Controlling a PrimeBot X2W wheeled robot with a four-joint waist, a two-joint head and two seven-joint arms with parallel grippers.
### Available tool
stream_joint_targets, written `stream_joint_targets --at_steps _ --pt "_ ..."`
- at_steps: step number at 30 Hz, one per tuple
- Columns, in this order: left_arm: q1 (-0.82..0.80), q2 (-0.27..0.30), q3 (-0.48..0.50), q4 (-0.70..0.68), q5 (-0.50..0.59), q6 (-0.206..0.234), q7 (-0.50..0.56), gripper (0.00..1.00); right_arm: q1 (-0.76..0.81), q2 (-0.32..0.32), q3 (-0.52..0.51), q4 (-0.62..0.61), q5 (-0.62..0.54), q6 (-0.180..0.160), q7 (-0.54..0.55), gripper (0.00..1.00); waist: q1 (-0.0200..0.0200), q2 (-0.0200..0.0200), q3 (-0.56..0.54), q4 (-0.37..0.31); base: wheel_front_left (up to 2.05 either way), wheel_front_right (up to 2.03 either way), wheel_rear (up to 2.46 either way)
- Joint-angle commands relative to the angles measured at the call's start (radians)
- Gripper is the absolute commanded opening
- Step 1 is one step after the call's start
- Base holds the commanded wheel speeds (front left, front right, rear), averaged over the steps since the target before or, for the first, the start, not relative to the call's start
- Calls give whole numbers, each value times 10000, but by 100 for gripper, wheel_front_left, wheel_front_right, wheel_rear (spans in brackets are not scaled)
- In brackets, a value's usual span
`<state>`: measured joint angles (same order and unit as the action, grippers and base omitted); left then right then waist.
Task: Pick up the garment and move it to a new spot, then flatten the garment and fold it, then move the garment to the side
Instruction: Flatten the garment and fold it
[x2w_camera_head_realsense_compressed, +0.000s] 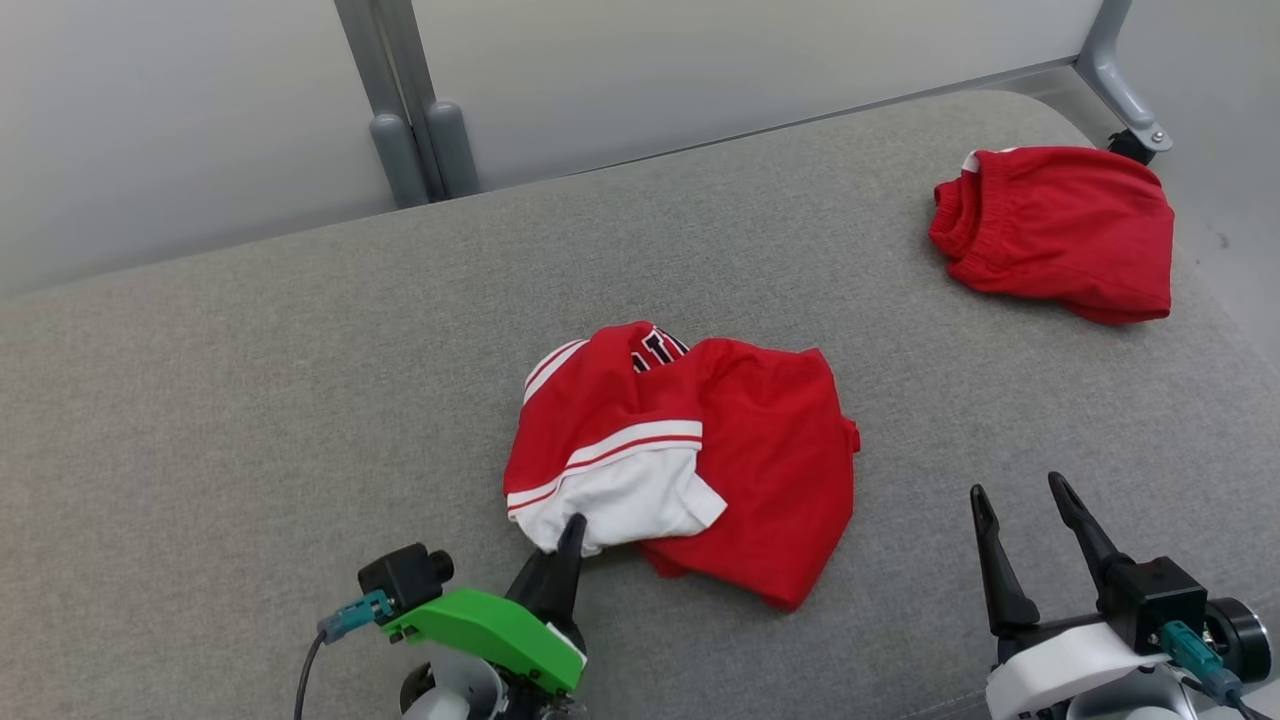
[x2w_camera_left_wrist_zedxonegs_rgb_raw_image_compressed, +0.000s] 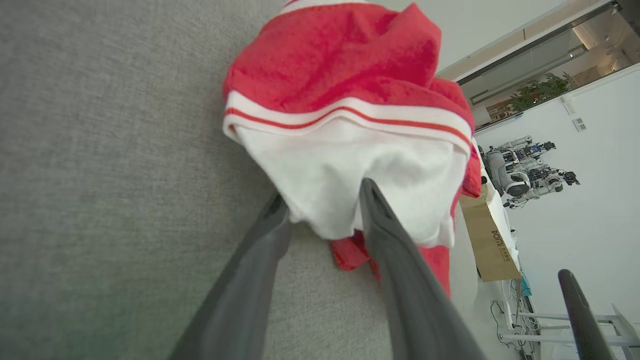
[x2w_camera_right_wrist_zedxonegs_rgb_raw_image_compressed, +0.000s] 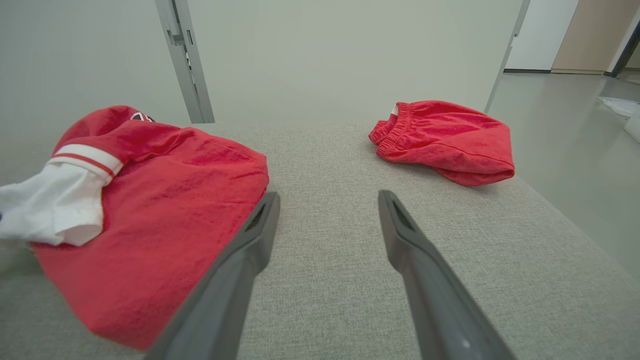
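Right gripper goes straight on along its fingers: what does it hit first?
Probably nothing soon: the right gripper points down the bare grey cushion between the red jersey and the red shorts. Tilt toward cushion unclear.

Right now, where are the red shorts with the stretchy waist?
In the head view the red shorts lie at the far right corner of the grey cushion, by the metal frame foot, well apart from the red-and-white jersey in the middle.
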<state>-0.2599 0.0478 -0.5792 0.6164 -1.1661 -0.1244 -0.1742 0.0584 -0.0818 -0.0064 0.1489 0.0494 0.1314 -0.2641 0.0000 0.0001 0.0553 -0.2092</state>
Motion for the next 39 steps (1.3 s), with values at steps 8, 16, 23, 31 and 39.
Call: stream_joint_targets --at_steps 8,16,23,31,39 --pt "-504 441 -334 -861 8 -77 -673 0 146 -21 -153 121 12 -16 -2 100 0 -1 -195 231 0 0 0" --pt "-1152 1400 447 -2719 240 -73 -883 0 221 64 -91 209 58 -16 -2 100 0 -1 -481 520 0 0 0" --pt "-2171 2564 1074 -4296 151 122 -261 0 288 140 -51 286 111 -16 -2 100 0 -1 -759 738 0 0 0" --pt "-3469 3825 1807 -5625 79 753 855 0 246 209 27 333 140 -16 -2 100 0 -1 -953 801 0 0 0" --pt "-4071 4316 1987 -5958 273 1041 1262 0 135 249 103 359 197 -16 -2 100 0 -1 -988 672 0 0 0"
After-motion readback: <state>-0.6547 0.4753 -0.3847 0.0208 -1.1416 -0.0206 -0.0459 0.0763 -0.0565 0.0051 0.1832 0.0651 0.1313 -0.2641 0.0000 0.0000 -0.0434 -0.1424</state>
